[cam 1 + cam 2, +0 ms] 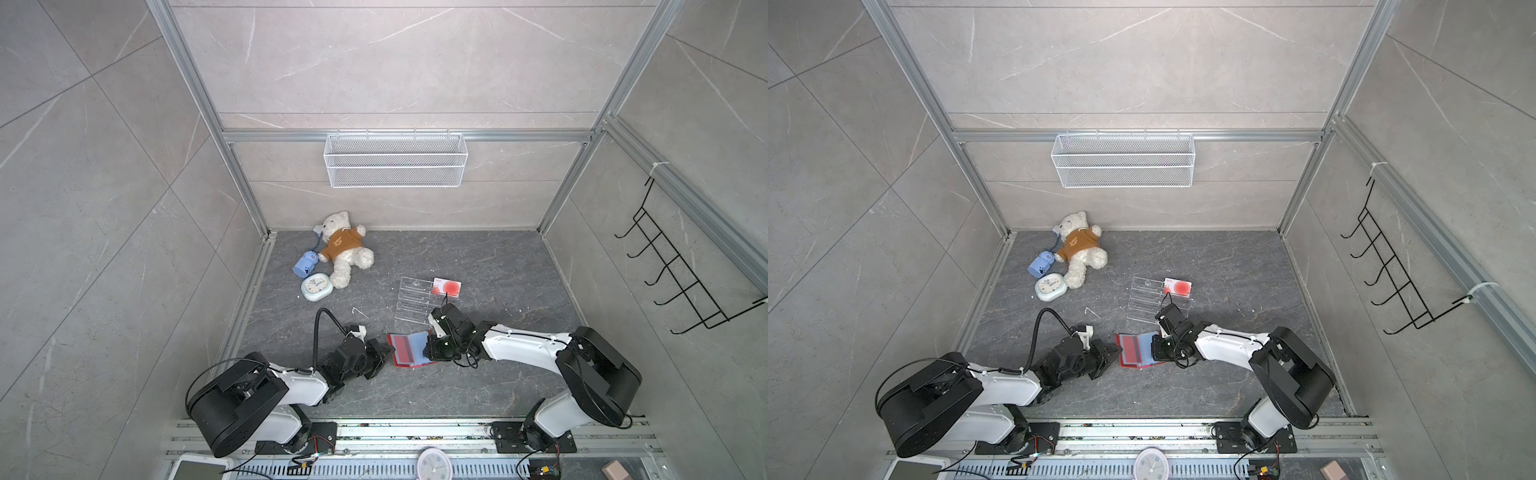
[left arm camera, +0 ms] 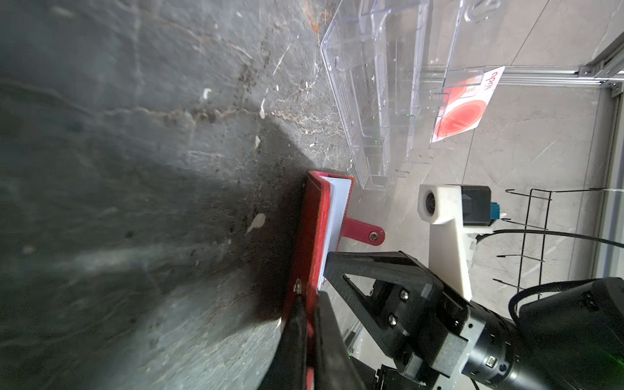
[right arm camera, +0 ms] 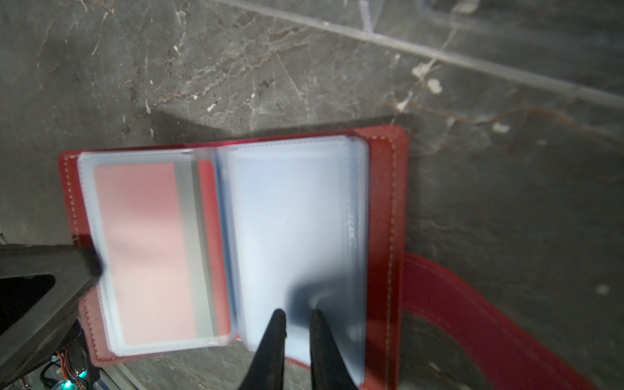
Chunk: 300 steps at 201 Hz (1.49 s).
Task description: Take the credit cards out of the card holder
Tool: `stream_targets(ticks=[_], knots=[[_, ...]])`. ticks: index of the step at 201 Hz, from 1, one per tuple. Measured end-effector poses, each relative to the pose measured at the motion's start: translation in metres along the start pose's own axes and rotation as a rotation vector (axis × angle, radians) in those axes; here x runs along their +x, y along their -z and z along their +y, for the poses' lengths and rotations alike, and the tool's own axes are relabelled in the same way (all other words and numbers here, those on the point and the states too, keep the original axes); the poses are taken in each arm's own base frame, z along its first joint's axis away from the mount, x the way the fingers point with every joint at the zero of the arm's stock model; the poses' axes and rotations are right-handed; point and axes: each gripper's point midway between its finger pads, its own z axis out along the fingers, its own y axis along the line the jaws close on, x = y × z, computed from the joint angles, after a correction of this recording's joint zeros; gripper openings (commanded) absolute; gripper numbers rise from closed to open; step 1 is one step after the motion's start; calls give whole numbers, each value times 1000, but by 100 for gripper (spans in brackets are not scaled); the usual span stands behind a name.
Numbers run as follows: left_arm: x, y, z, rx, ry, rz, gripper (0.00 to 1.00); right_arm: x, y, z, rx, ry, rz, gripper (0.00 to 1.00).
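Observation:
The red card holder [image 1: 409, 350] [image 1: 1138, 352] lies open on the dark floor between both arms. My left gripper [image 1: 388, 351] [image 2: 309, 297] is shut on the edge of its left cover [image 2: 305, 236]. A pink-red credit card [image 3: 148, 250] with a grey stripe sits in the left clear sleeve. Over the pale blue right-hand sleeves [image 3: 290, 219], my right gripper [image 1: 427, 353] [image 3: 299, 315] hovers with a narrow gap and nothing between its fingers. Another credit card [image 1: 446, 286] [image 1: 1178, 287] [image 2: 461, 111], white with a red circle, rests at the far corner of the clear rack.
A clear acrylic tiered rack [image 1: 413, 299] stands just behind the holder. A teddy bear [image 1: 345, 249], a blue toy [image 1: 305, 264] and a small clock [image 1: 316, 286] lie at the back left. A wire basket [image 1: 395, 160] hangs on the back wall, a black hook rack [image 1: 673, 274] on the right wall.

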Motion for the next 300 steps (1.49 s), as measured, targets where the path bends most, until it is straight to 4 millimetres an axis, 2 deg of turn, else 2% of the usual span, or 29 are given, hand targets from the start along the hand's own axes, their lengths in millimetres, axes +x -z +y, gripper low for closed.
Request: stream_targets(ticks=[18, 40, 53, 75, 78, 81, 124, 163, 222, 300], knots=[[0, 1, -1, 3, -4, -1, 0, 0, 3, 4, -22, 2, -14, 41], [0, 2, -4, 9, -10, -2, 0, 1, 13, 6, -46, -6, -39, 61], [0, 3, -5, 10, -14, -2, 0, -4, 23, 14, -72, 3, -67, 78], [0, 4, -5, 9, -20, -1, 0, -12, 41, 30, -133, 39, -118, 89], [0, 4, -5, 9, -21, -1, 0, -12, 43, 32, -141, 45, -123, 98], [0, 4, -5, 8, -22, -1, 0, -13, 45, 33, -147, 42, -128, 99], [1, 5, -2, -6, -37, 1, 0, -13, 57, 59, -161, 108, -119, 100], [1, 9, -6, 1, -57, 0, 0, -7, 45, 82, -70, 174, -74, 100], [2, 12, -5, -8, -75, 1, 0, 14, 16, 68, 65, 190, -7, 100], [4, 13, -4, -14, -91, 7, 0, 12, 9, 60, 104, 160, -17, 100]])
